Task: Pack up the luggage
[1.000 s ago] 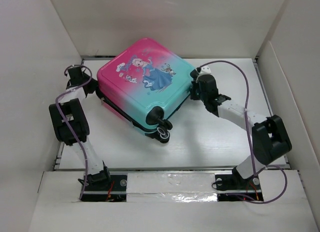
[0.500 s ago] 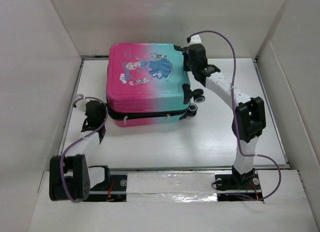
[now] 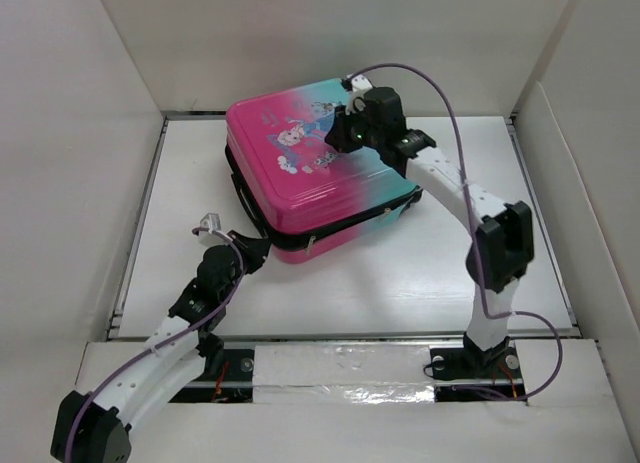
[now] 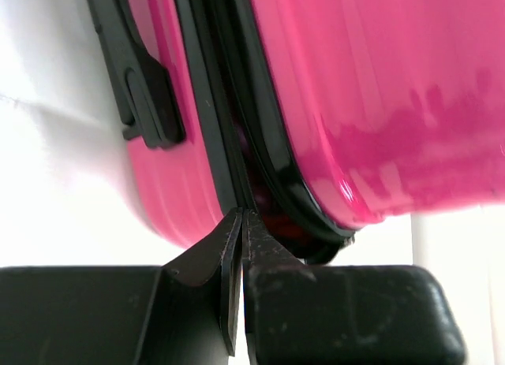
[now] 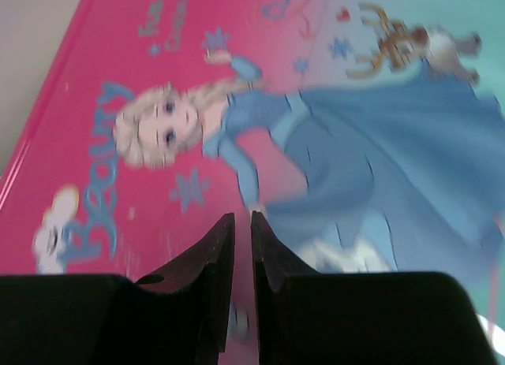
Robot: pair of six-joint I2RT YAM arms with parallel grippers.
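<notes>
Item, nearest: left gripper [image 3: 252,251], low over the white table [image 3: 400,283] on an arm reaching in from the near left. Its black fingers [image 4: 211,258] are pressed flat together. The tips meet the black seam [image 4: 207,121] at the near corner of the luggage [image 3: 315,178]. Whether a zip pull is pinched between them cannot be told, as the tips hide that spot. Item, the luggage: it lies flat on the table at mid-depth, printed side up and both shells together. It is turned so that one rounded corner points at the left gripper, and its long axis runs from near left to far right. From this gripper it lies directly ahead and slightly right, touching the tips. Shell: hard, glossy, ribbed plastic, pink at the near end shading to teal at the far end, with a dark band where the halves join. A black moulded side handle [image 4: 146,97] sits on the lower shell just left of the seam. Judgement: the next move turns on this seam, which runs away along the near-left side, and the left arm is the nearer one to work it. Item, farther: right gripper [image 3: 347,133], poised on or just above the lid's far half over the princess print [image 5: 260,144]. Its fingers [image 5: 215,258] are drawn almost together with nothing between them. Item, farthest: plain white walls [image 3: 330,43] enclosing the table.
</notes>
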